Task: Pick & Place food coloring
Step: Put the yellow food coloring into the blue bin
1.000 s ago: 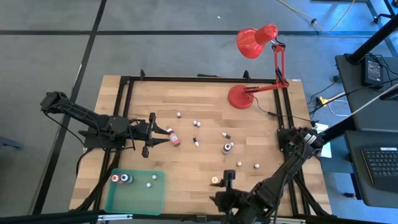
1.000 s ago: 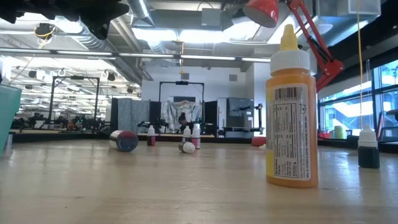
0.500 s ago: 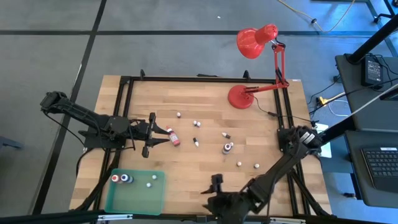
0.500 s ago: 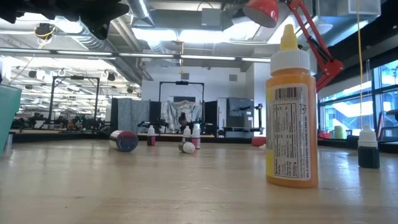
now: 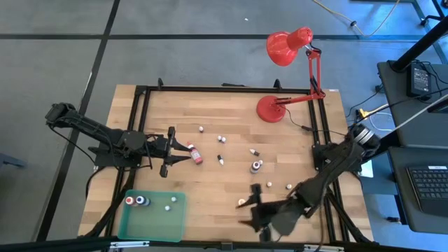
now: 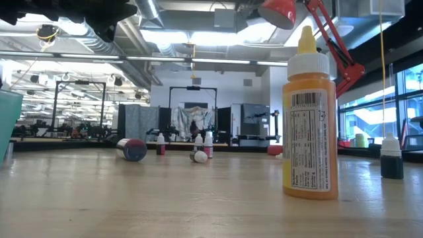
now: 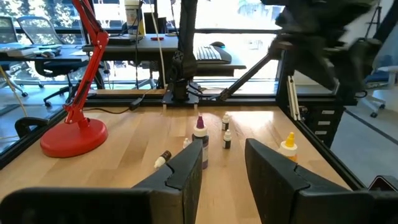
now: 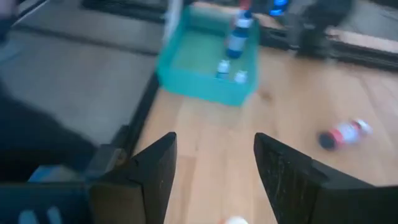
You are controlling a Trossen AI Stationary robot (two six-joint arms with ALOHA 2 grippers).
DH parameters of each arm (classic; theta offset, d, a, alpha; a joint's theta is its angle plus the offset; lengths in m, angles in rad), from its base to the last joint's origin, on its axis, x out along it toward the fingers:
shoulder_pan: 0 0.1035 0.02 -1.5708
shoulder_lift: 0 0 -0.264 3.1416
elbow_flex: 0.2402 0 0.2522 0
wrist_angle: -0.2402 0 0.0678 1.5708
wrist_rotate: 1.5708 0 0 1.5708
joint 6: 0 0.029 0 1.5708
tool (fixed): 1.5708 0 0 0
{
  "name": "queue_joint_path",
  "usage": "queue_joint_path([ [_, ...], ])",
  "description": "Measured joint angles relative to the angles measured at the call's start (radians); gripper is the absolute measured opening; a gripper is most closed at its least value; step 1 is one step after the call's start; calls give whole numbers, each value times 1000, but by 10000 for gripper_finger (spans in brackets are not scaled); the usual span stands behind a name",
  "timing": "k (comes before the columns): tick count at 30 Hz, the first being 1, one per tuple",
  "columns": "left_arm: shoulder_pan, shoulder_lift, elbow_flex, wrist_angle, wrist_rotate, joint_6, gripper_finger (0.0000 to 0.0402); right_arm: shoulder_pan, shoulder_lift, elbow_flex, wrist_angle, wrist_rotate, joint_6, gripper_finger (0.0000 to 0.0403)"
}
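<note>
Below, right end effector released, orange food coloring bottle upright just beside it.

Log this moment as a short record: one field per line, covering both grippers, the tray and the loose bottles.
left gripper: open, empty, beside the lying red bottle
right gripper: open, empty, at the table's near edge by the orange bottle
green tray: holds a red bottle, a dark blue bottle and two tiny whitish bottles
loose bottles: several small ones scattered mid-table
red lamp: on the far right of the table
</note>
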Motion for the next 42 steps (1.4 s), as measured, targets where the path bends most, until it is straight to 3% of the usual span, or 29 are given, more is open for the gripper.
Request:
queue_joint_path([
  [8, 0, 0, 0, -3, 0, 0, 119, 22, -155, -386, 442, 25, 60, 217],
  [14, 0, 0, 0, -11, 0, 0, 119, 21, -151, -528, 594, -9, 40, 217],
  [21, 0, 0, 0, -11, 0, 0, 120, 19, -149, -583, 591, -13, 165, 217],
  [26, 0, 0, 0, -12, 0, 0, 118, 14, -129, -585, 585, 32, 157, 217],
  [42, 0, 0, 0, -19, 0, 26, 118, 2, 79, -584, 727, 30, 196, 217],
])
